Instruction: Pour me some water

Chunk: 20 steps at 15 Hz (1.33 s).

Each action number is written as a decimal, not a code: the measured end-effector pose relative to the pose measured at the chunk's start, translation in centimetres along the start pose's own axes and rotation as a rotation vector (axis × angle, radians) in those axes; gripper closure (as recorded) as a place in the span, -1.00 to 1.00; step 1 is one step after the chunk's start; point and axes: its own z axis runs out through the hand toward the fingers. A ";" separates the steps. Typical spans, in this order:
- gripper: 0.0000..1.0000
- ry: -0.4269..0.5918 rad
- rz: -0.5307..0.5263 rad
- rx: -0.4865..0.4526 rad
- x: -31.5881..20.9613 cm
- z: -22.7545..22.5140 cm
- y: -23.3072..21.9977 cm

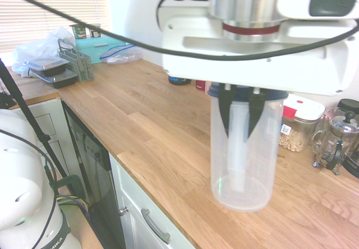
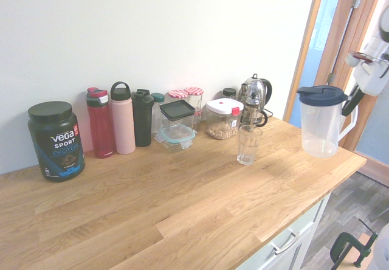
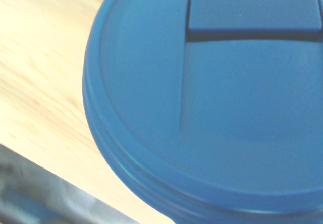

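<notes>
One wood counter [image 2: 158,203]. The gripper [image 1: 239,137] is closed on the handle [image 1: 238,167] of one blue-topped jug [image 2: 319,127], near the counter's end. Three tall bottles [image 2: 123,124]. One box [image 2: 223,119] holds tan bits [image 1: 291,141]. One glass [image 2: 248,145].

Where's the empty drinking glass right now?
In the second exterior view, the glass stands on the wooden counter, right of centre, just in front of the French press and left of the pitcher.

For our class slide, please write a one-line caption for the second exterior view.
Jaws shut on the handle, the robot grips a blue-lidded pitcher beyond a clear glass.
</notes>
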 end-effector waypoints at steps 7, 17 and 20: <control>1.00 -0.181 -0.190 -0.345 9.8 2.9 -10.1; 1.00 -0.307 -0.270 -0.679 11.0 3.3 -15.8; 1.00 -0.321 -0.261 -0.692 11.2 3.1 -15.2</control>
